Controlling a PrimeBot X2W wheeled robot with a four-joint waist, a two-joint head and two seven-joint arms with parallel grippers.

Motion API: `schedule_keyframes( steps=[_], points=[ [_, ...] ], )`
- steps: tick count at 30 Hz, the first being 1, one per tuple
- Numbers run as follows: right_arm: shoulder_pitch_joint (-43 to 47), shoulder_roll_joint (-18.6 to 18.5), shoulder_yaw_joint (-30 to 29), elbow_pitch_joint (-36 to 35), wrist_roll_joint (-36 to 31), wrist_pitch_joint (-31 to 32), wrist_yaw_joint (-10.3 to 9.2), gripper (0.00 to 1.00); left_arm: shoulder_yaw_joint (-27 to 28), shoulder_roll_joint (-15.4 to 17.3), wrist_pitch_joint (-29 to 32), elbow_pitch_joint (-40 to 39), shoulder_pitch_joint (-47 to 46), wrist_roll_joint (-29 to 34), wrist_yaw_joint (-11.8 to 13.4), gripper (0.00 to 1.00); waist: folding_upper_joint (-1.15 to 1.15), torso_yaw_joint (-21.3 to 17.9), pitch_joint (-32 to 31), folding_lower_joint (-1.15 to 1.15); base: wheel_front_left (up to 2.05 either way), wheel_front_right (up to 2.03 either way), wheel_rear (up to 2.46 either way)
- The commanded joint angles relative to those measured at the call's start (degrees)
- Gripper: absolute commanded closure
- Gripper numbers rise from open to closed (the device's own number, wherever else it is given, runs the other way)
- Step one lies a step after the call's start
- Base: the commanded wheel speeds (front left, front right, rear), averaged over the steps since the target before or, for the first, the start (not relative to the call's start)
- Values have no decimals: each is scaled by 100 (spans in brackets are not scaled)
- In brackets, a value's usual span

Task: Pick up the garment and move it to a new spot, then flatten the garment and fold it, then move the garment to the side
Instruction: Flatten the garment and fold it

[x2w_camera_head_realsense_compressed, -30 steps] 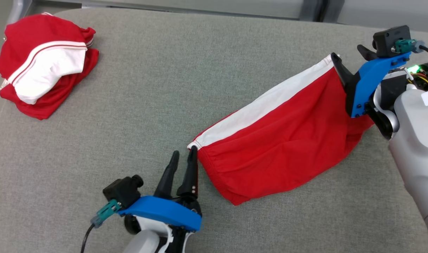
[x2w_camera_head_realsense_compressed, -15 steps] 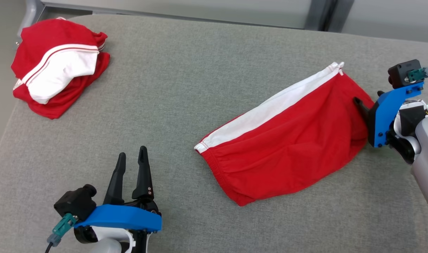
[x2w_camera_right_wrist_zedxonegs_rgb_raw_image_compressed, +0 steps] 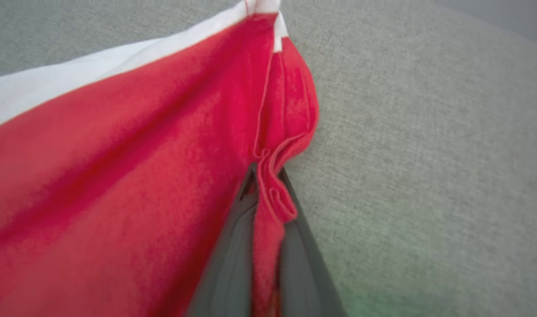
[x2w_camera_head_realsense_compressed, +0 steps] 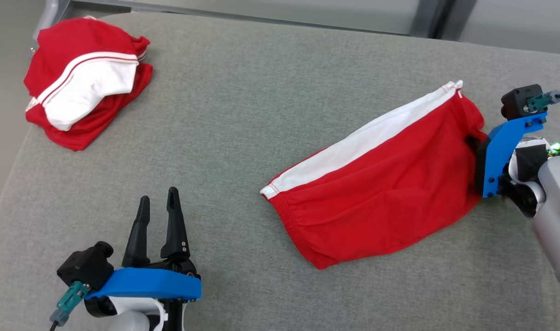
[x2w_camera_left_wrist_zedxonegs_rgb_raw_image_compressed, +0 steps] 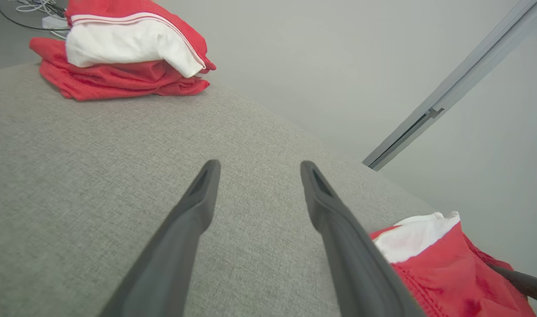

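1. A red cloth garment [x2w_camera_head_realsense_compressed: 376, 193], with a broad white band along its far long edge, lies slanting across the right half of a grey woven-fabric surface [x2w_camera_head_realsense_compressed: 243, 115]. Its elasticated end points toward the middle of that surface.
2. The right gripper [x2w_camera_right_wrist_zedxonegs_rgb_raw_image_compressed: 267, 174], dark-fingered on a blue bracket, sits at the garment's right end. From its own wrist camera you can see the two fingers pressed together on a bunched fold of red hem, with the cloth squeezed between them.
3. From the head camera, those fingertips are buried in the red cloth, a little below the corner where the white band ends.
4. The left gripper [x2w_camera_head_realsense_compressed: 158, 195] stands at the lower left over bare grey fabric. Its fingers are spread apart with nothing between them. I cannot tell whether the tips touch the surface.
5. That gripper is well apart from the garment's nearest corner. In its wrist view the garment's white-banded end shows at the lower right, beyond the right-hand finger.
6. A crumpled heap of red and white cloth [x2w_camera_head_realsense_compressed: 84, 78] rests at the far left corner of the surface, well away from both grippers and from the spread garment.
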Motion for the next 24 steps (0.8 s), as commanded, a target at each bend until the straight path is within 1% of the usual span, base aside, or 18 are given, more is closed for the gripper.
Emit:
schedule_keyframes(
  steps=[1, 5, 6, 12, 16, 19, 22, 24],
  points=[
    [125, -3, 21, 25, 55, -66, 0, 100, 40, 9, -16, 0, -64, 65, -25, 0, 0, -77, -58, 0, 0, 0, 0],
    [296, 85, -85, -150, 268, -654, 1, 100, 146, 4, -16, 49, -157, 196, -85, 0, 0, -384, -273, 0, 0, 0, 0],
    [296, 85, -85, -150, 268, -654, 1, 100, 146, 4, -16, 49, -157, 196, -85, 0, 0, -384, -273, 0, 0, 0, 0],
    [920, 109, -224, -484, 564, -1379, 1, 100, 341, 13, -16, 124, -79, 346, -102, 0, 0, -978, -549, 0, 0, 0, 0],
    [1517, 210, -598, -654, 794, -1939, 1, 100, 443, -32, -16, 120, 1, 400, -110, 0, 0, -1315, -685, 0, 0, 0, 0],
    [1944, 345, -876, -747, 802, -2305, 1, 100, 492, -69, -16, 118, 103, 432, -129, 0, 0, -1517, -755, 0, 0, 0, 0],
    [2286, 478, -1125, -835, 740, -2540, 1, 100, 474, -43, -16, 120, 119, 563, -139, 0, 0, -1604, -790, 0, 0, 0, 0],
    [2440, 543, -1273, -921, 682, -2627, 1, 100, 471, -82, -16, 146, 152, 591, -133, 0, 0, -1620, -807, 0, 0, 0, 0]
  ],
)
